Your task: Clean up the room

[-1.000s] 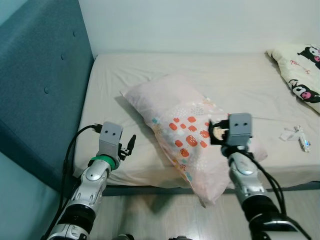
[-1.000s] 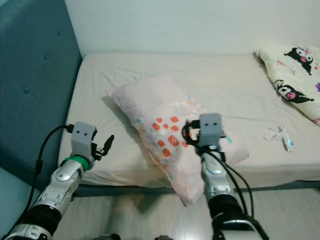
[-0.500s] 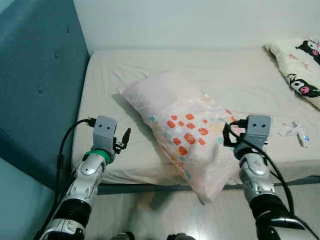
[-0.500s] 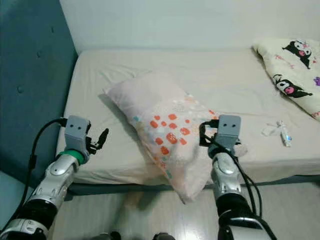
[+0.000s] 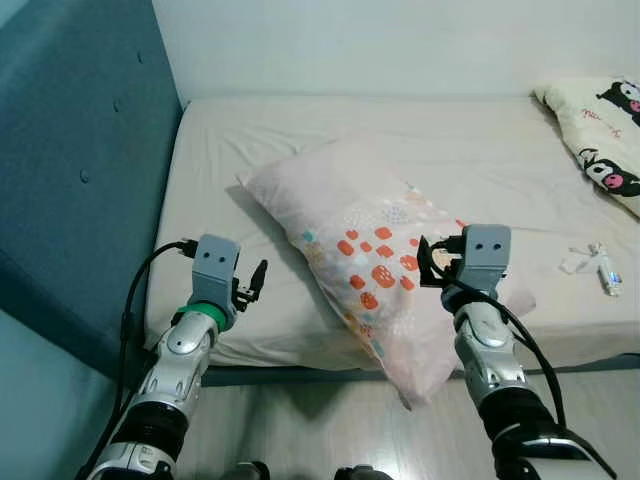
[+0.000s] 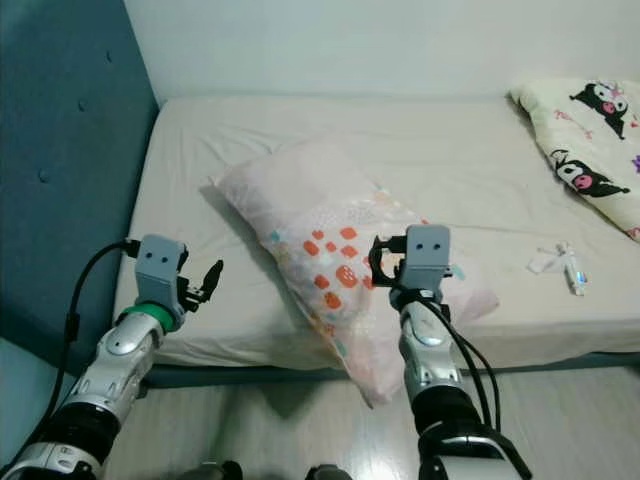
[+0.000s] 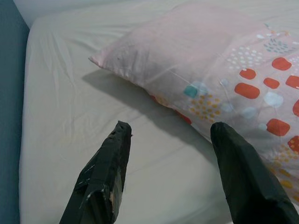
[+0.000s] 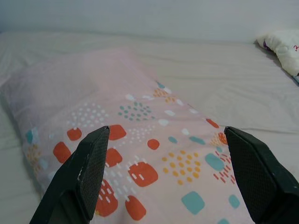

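A pink pillow (image 5: 370, 250) with red and teal marks lies slantwise on the bed (image 5: 480, 140), one corner hanging over the near edge. My right gripper (image 5: 428, 262) hovers over the pillow's near right part, open, its fingers (image 8: 84, 172) spread wide with nothing between them. My left gripper (image 5: 256, 280) stands open over the bare sheet at the near left edge, to the left of the pillow (image 7: 210, 60), holding nothing.
A blue padded headboard (image 5: 80, 150) runs along the left side. A cartoon-print pillow (image 5: 600, 130) lies at the bed's far right. Small white and blue bits (image 5: 595, 265) rest near the right edge. Wood floor (image 5: 330, 420) lies below the bed.
The right gripper has stayed over the pillow's right part. The left arm has stayed almost where it was; the camera has moved slightly.
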